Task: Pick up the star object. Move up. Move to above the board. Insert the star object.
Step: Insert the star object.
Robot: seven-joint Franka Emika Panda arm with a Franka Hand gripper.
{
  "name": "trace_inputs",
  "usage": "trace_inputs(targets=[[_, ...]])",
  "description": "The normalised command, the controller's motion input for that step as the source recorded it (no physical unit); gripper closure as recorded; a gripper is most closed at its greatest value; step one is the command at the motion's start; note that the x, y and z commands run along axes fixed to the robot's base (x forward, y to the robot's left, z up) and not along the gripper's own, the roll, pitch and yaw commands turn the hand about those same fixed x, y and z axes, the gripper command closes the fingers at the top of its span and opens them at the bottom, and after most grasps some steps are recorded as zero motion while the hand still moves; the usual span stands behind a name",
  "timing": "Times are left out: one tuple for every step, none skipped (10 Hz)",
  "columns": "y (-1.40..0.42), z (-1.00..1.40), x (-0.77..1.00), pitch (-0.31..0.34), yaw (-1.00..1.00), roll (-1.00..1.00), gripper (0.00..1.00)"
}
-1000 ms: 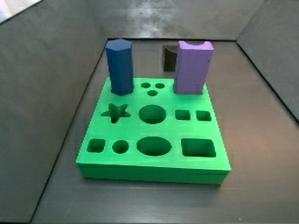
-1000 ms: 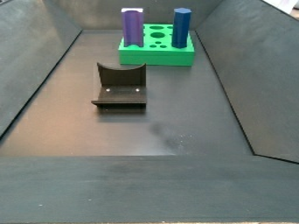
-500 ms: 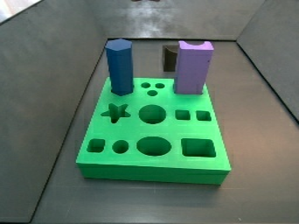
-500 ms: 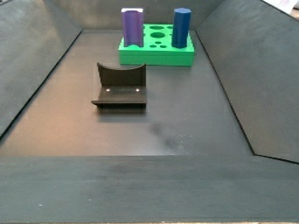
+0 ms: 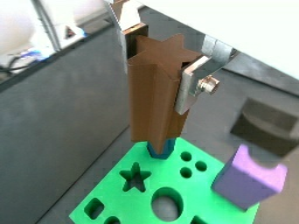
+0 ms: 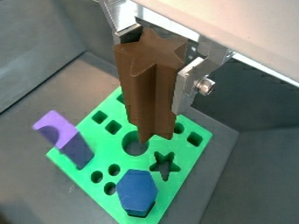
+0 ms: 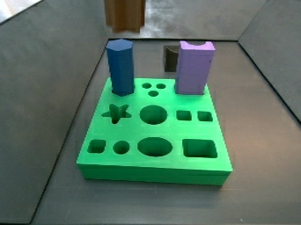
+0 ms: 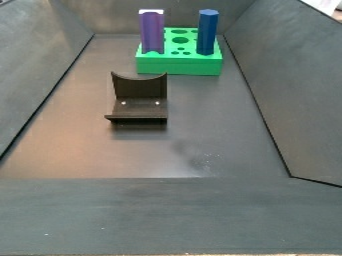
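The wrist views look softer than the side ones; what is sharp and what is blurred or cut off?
In both wrist views the gripper holds the tall dark brown ridged star object, fairly crisp, while the bright green board with cut-out holes below looks softer. In a side view only the star object's lower end shows, cropped by the frame's top edge, slightly blurred; the purple notched column is sharp.

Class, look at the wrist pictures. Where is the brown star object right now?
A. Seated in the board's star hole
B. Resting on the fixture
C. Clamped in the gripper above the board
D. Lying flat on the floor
C: in both wrist views the gripper holds the star object between its fingers, above the board, whose star hole is empty.
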Motion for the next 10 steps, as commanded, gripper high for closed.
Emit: trace_inputs(targets=[[-0.14, -0.60, -0.15, -0.126, -0.63, 0.05, 1.00], [-0.14, -0.62, -0.23, -0.134, -0.64, 0.04, 1.00], [-0.16, -0.61, -0.22, -0.137, -0.63, 0.05, 1.00], [-0.09, -0.65, -0.17, -0.071, -0.70, 0.14, 1.00], [-0.06, -0.61, -0.07, -0.007, -0.75, 0.27, 1.00], [-0.04, -0.65, -0.01, -0.024, -0.82, 0.23, 1.00], [0.00, -0.68, 0.00, -0.034, -0.87, 0.22, 1.00], [-0.02, -0.72, 0.00, -0.050, -0.90, 0.18, 1.00], [-0.05, -0.70, 0.00, -0.046, -0.91, 0.16, 1.00], [-0.07, -0.66, 0.00, -0.037, -0.88, 0.14, 1.00]])
